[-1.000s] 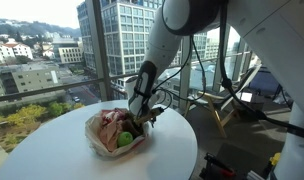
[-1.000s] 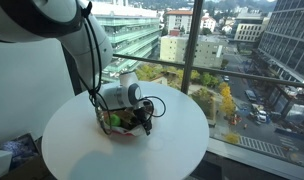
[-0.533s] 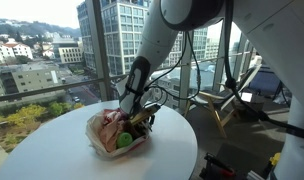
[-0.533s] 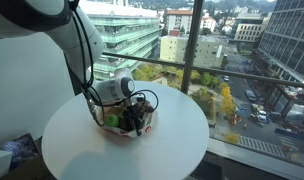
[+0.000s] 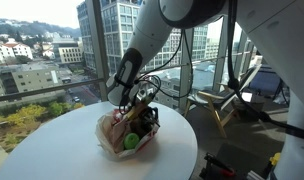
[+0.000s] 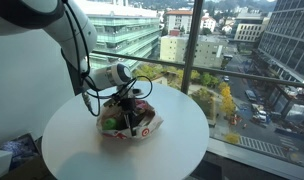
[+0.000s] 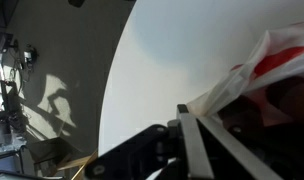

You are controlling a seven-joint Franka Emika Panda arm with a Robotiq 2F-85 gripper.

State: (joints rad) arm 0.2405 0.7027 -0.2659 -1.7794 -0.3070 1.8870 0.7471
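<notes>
Over the middle of the round white table [image 5: 52, 150], the Panda arm comes down from the upper right in an exterior view and bends sharply at the wrist. This brings the gripper [image 5: 141, 99] down at a slant onto the top of a plastic bag [image 5: 132, 132]. Its jaws are pinched together with a fold of the bag's rim between them. The wrist view shows this best: the film, white with red print, bunches right at the fingertips of the gripper [image 7: 189, 115]. The bag sits on the table near its centre, and its upper edge is drawn to a peak at the jaws while the bottom rests on the tabletop.

The contents are hard to make out. A round green piece [image 5: 131, 142] shows through the opening, with pinkish and dark shapes beside it that are too small to name. In an exterior view the wrist body and its looping black cables [image 6: 142, 88] are above the bag, and the fingers show at its rim. The wrist view cuts the bag off at its right edge.

Floor-to-ceiling windows [image 5: 92, 40] ring the table, with city buildings behind them. A wooden frame [image 5: 230, 108] stands by the glass, well apart from the table.
</notes>
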